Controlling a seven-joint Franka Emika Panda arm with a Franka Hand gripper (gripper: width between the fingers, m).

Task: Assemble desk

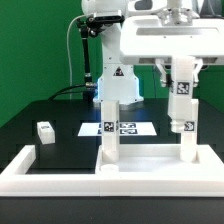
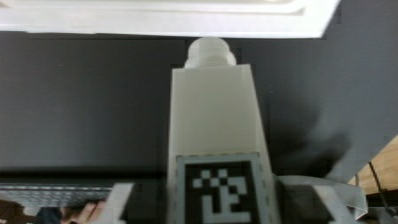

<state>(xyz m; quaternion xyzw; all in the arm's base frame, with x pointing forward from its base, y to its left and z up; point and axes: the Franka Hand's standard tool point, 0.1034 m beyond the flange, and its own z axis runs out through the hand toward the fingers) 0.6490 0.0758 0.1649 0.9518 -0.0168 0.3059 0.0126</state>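
White leg (image 2: pixel 214 120) sits tight in my jaws. They are closed on its end with the tag, and my fingers (image 2: pixel 299 196) press it from both sides. Its round tip points away from me, over the black bench (image 1: pixel 70 142). I hold it upright on the exterior view's right, over the right end of the top (image 1: pixel 148 158). I cannot tell if it touches. A second leg (image 1: pixel 108 125) stands on the top's left end. A third leg (image 1: pixel 45 132) lies on the bench, well apart. The marker board (image 1: pixel 120 128) lies behind.
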